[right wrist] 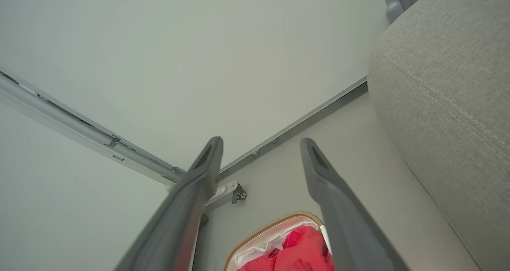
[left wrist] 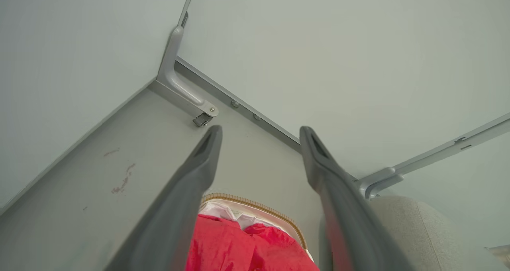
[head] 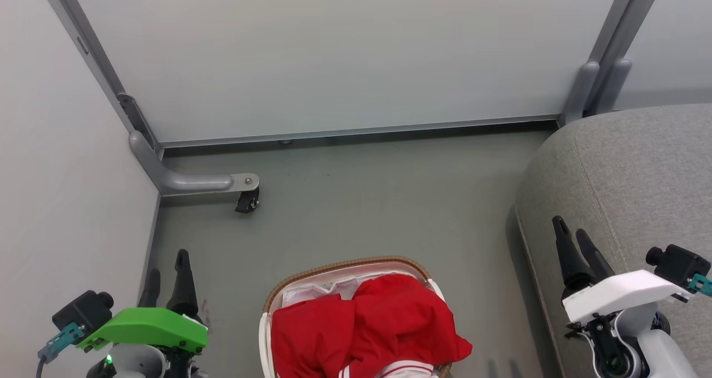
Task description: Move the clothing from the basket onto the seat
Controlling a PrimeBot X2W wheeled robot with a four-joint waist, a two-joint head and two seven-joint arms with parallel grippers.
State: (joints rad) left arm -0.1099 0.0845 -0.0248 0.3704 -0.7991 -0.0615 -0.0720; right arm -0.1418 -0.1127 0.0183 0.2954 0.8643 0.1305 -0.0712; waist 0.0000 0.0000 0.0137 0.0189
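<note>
Red clothing [head: 370, 328] with a white striped hem fills the basket [head: 345, 267], whose brown woven rim and white liner show at the bottom centre of the head view. The grey seat [head: 628, 183] stands to the right. My left gripper [head: 167, 272] hangs open at the lower left, apart from the basket. Over the seat's near edge my right gripper [head: 573, 233] is open and empty. In the left wrist view the clothing [left wrist: 239, 247] and basket [left wrist: 255, 203] lie between the open fingers of the left gripper [left wrist: 259, 133]. The right wrist view shows the right gripper [right wrist: 261, 143], clothing [right wrist: 299, 251], basket [right wrist: 275, 221] and seat [right wrist: 450, 83].
Pale partition panels [head: 345, 55] close the back and left. A grey metal foot with a black caster [head: 247, 200] sticks out onto the floor at the left. Grey floor [head: 389, 200] lies between basket, panels and seat. Another panel foot [head: 589, 89] stands by the seat's far corner.
</note>
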